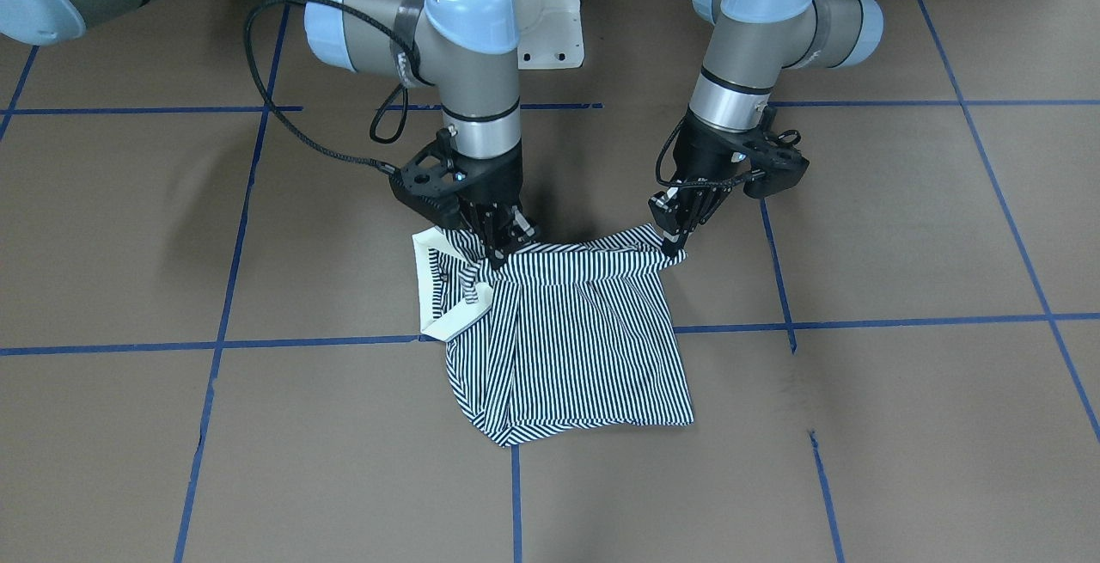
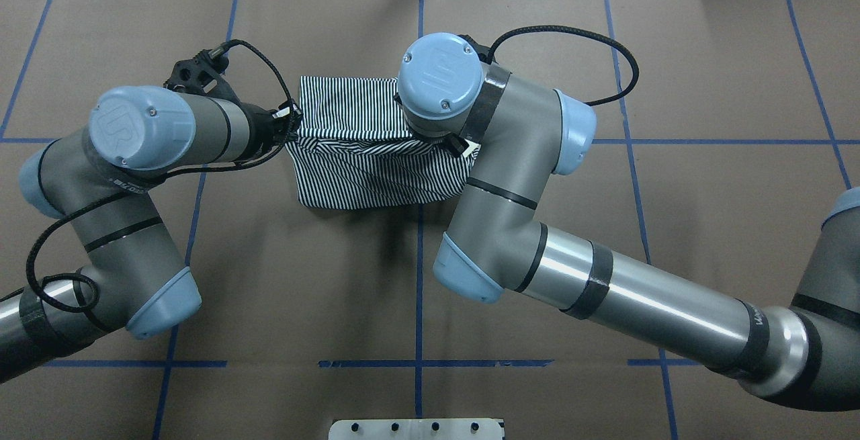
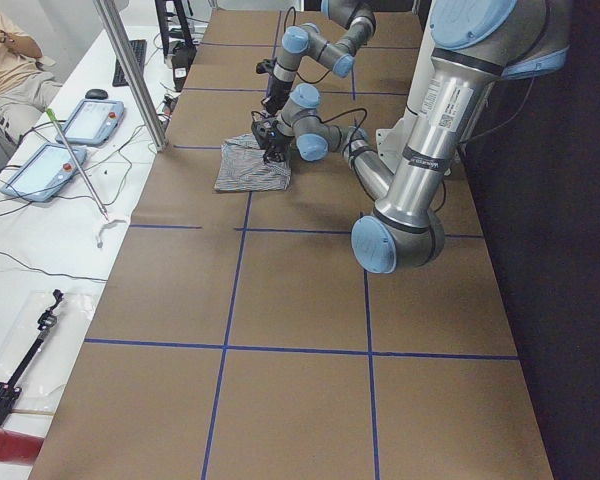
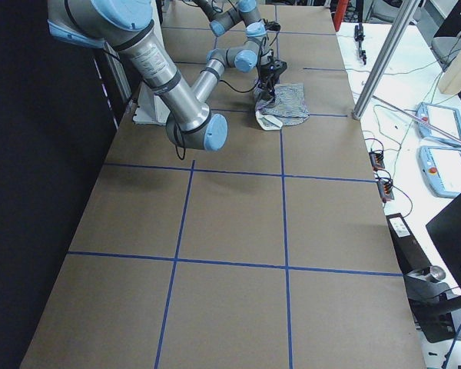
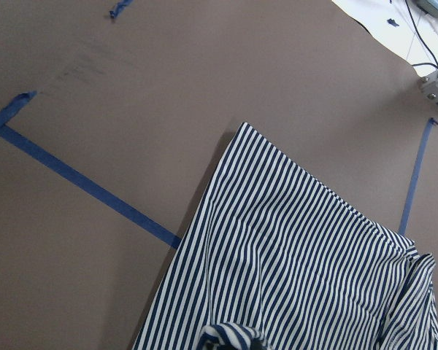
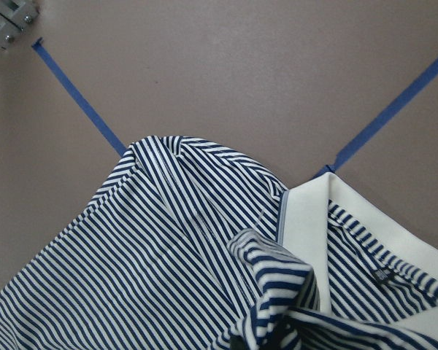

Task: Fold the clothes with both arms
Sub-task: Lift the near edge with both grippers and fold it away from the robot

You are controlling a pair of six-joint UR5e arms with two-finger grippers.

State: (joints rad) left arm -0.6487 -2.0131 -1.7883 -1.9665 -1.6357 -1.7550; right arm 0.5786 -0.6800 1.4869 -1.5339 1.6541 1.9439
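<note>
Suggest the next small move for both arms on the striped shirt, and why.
Probably carry the pinched edge away from the robot's base, both grippers together, over the flat part of the shirt. The left gripper and right gripper are each shut on the robot-side edge, stretched between them, the right one beside the cream collar. The rest lies flat, not yet folded over.

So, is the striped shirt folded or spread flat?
Folded, not spread: the shirt lies as a compact layered rectangle, cream collar at one end. The left end effector and right end effector pinch its robot-side edge.
</note>
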